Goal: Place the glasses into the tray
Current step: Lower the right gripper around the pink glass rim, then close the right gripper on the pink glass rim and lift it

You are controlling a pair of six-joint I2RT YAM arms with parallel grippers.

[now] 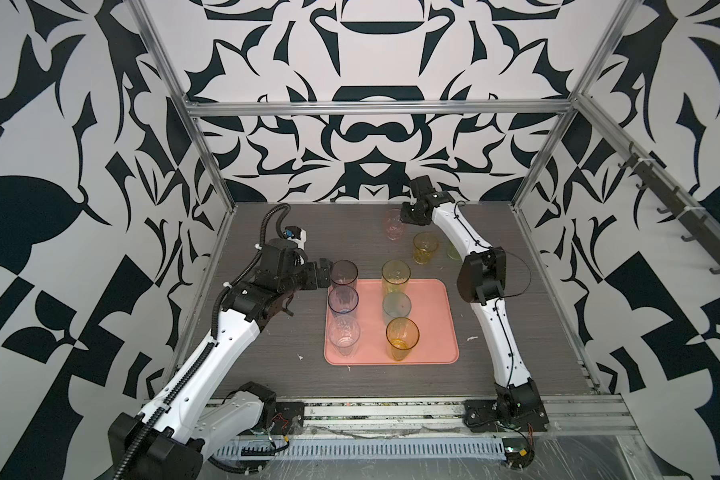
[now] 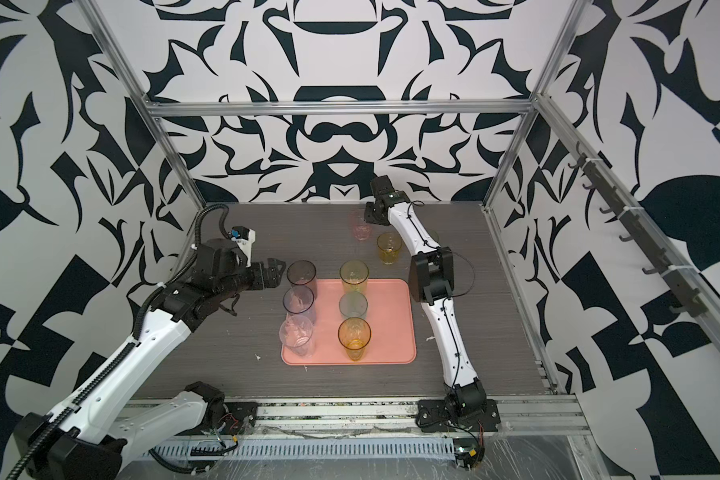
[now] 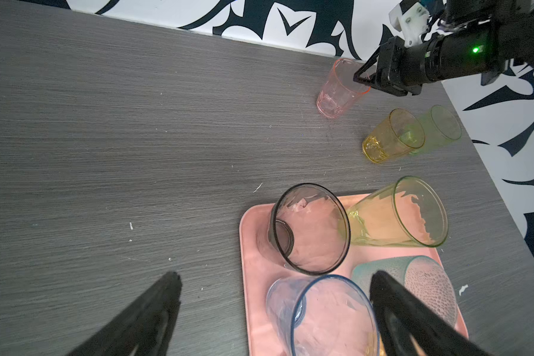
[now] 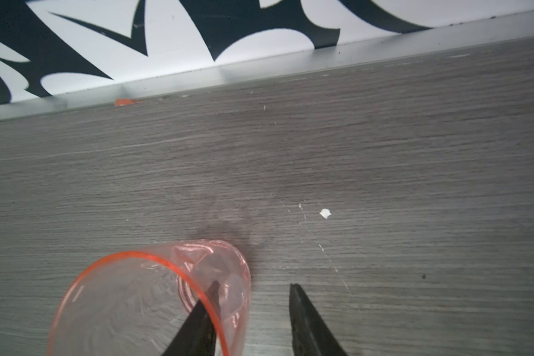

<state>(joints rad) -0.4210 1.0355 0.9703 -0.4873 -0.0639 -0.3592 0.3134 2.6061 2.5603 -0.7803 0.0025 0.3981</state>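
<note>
The salmon-pink tray (image 1: 437, 332) (image 2: 395, 332) (image 3: 253, 277) carries several upright glasses: smoky grey (image 1: 344, 274) (image 3: 309, 228), blue (image 1: 343, 301) (image 3: 321, 314), clear (image 1: 344, 336), yellow-green (image 1: 395, 276), teal (image 1: 396, 307) and amber (image 1: 402, 338). A pink glass (image 1: 393, 224) (image 4: 154, 302) stands on the table near the back wall. My right gripper (image 1: 402, 218) (image 4: 252, 285) is open astride its wall, one finger inside and the other outside, clear of the wall. My left gripper (image 1: 325, 274) (image 3: 276, 277) is wide open and empty, just left of the grey glass.
A short yellow glass (image 1: 425, 247) (image 3: 389, 138) and a green glass (image 1: 454, 251) (image 3: 438, 126) stand on the table behind the tray, the green one partly hidden by my right arm. Metal frame posts and patterned walls close the back and sides.
</note>
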